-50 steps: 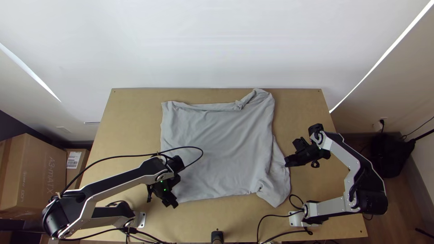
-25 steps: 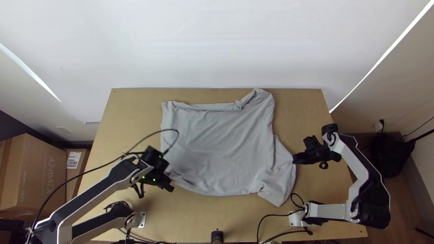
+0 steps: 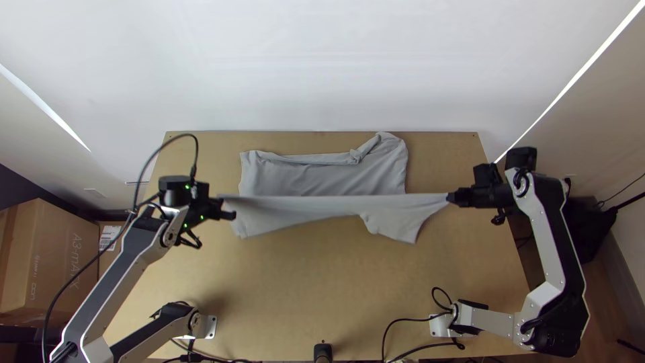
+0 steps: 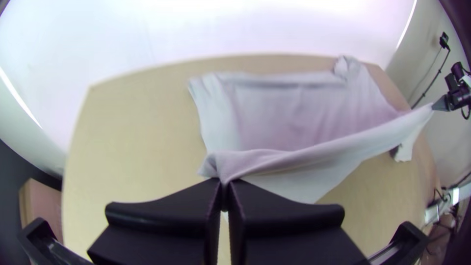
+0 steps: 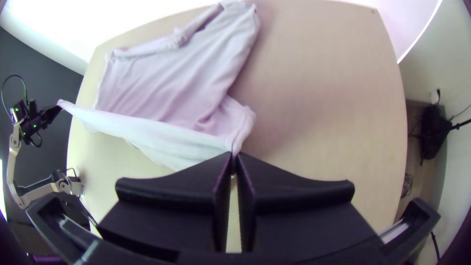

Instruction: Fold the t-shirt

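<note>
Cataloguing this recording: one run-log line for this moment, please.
left hand: shut on t-shirt | right hand: shut on t-shirt | t-shirt: taut between hands, far part on table

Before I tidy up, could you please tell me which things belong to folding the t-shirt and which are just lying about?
For the job:
grey t-shirt
left gripper, holding it
right gripper, likewise

Lying about:
large cardboard box
black bundle

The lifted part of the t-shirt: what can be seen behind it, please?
Behind the lifted part, the far part of the t-shirt lies on the table, with a bunched corner at far right. What the lifted cloth covers there cannot be seen.
</note>
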Available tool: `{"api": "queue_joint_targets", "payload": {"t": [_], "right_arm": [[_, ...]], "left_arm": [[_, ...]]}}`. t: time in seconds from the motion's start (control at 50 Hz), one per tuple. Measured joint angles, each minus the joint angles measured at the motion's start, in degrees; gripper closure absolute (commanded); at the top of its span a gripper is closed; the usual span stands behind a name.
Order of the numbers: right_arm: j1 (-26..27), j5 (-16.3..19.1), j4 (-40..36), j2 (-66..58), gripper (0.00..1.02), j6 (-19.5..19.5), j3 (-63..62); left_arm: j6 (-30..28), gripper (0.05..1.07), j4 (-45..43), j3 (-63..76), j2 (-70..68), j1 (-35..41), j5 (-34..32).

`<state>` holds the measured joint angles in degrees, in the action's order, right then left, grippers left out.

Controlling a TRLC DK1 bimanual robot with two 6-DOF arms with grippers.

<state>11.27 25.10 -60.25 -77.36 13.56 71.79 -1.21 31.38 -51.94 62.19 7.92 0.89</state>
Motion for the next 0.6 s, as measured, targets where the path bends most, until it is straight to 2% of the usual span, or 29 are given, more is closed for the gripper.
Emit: {"api": "queue_joint_targets", "payload": {"t": [0.18,0.36,0.52,0.6], "right_arm": [[-4.2,0.0,0.5,-1.4,1.00,-5.8,13.9],[-6.8,0.4,2.0,-8.2,1.00,-10.6,30.3],[-7.7,0.4,1.9,-16.2,1.00,-14.3,47.1],[-8.7,-2.2,3.0,-19.9,1.00,-15.3,55.9]], "left_arm": [[-0.3,1.05,-0.8,-14.0,3.5,-0.4,6.3],[-1.4,1.05,-1.8,-28.4,9.5,-1.8,11.7],[-1.7,1.05,-3.9,-38.7,14.1,-3.2,12.3],[-1.8,1.05,-5.5,-43.1,15.7,-3.6,12.3]]}}
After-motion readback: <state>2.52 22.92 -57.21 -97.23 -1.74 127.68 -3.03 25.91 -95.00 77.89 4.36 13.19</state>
